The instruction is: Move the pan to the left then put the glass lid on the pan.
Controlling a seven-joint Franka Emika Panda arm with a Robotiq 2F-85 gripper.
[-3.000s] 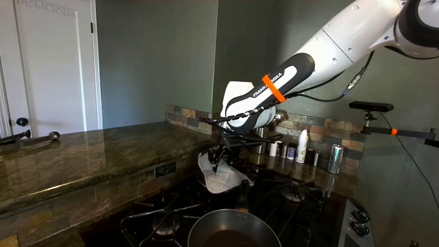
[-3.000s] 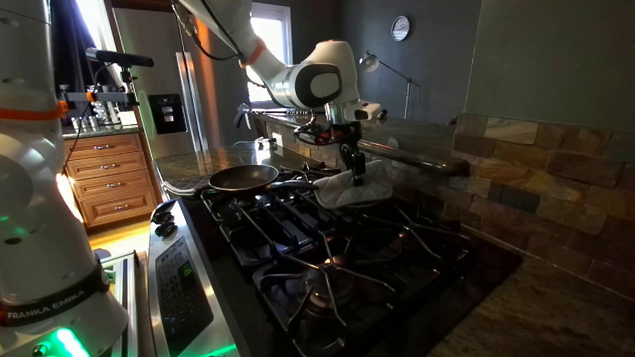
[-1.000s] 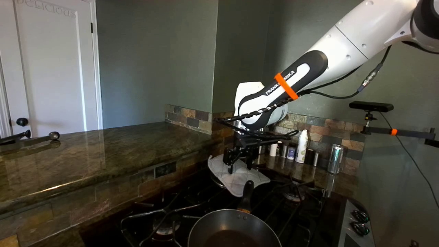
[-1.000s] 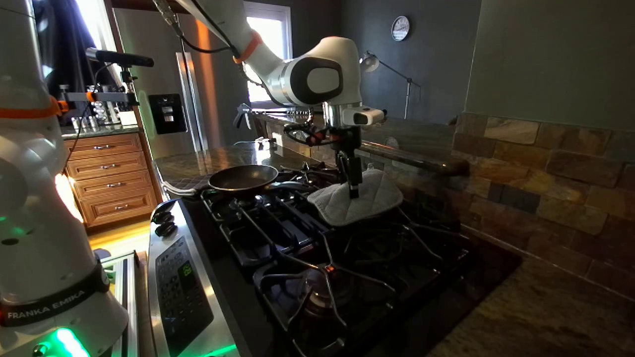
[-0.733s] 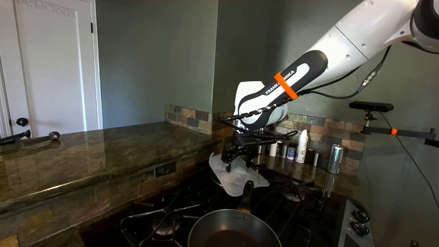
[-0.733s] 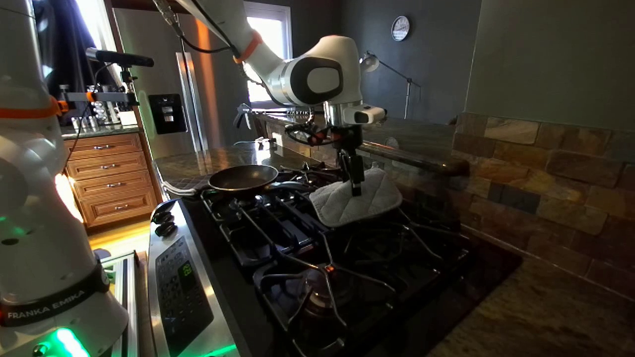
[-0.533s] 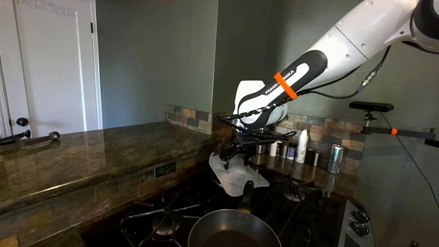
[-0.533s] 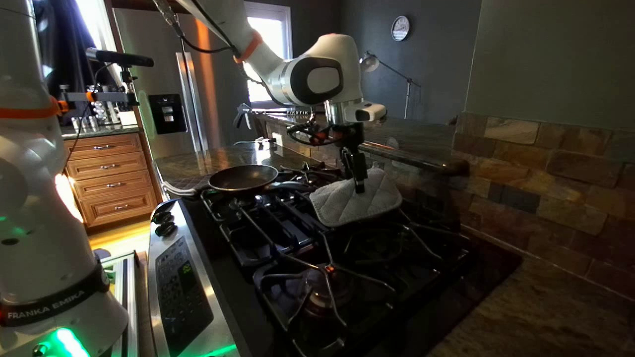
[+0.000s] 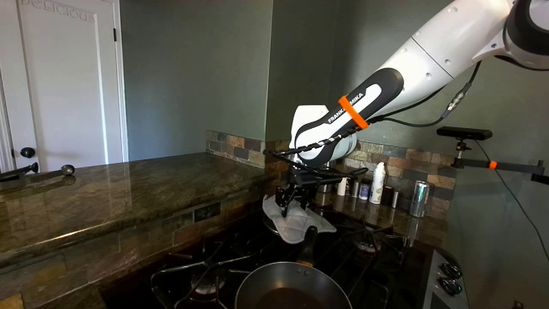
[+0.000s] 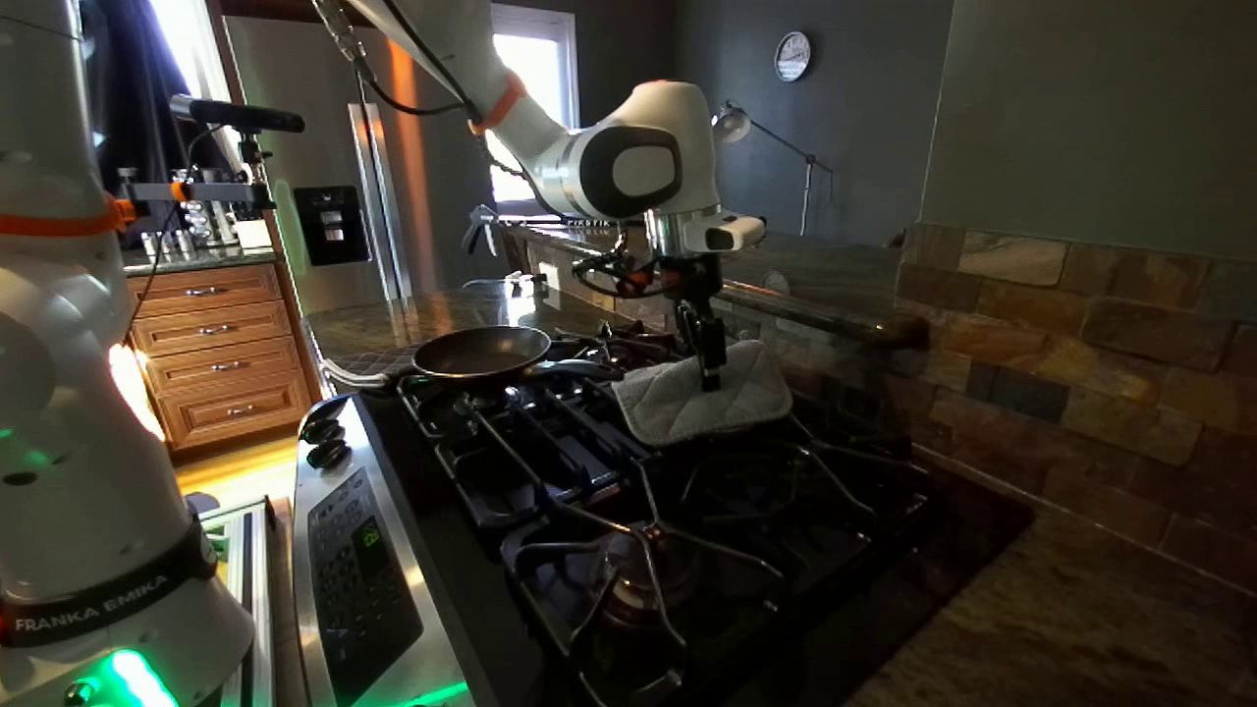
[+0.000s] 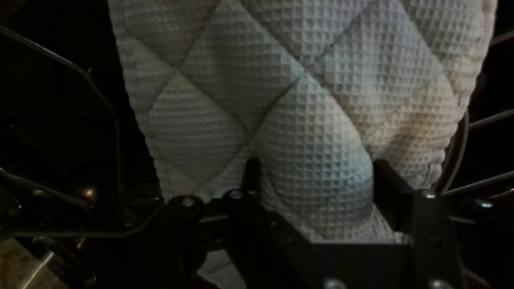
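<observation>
I am positioned above the stove (image 10: pixel 466 570); the pan (image 10: pixel 481 353) rests on it, handle (image 9: pixel 309 246) directed toward the quilted cloth (image 10: pixel 687 410); the cloth lies just beside the handle tip, what it covers mostly hidden; my fingers (image 11: pixel 395 200), partly spread, clasp a raised bulge of that cloth from both sides.

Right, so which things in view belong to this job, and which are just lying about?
Part of the job:
frying pan
quilted pot holder or mitt, bulging between the jaws
glass lid, possibly: only a curved rim shows under the quilting

Just lying about:
shiny metal canister
tall white bottle
purple-labelled jar
</observation>
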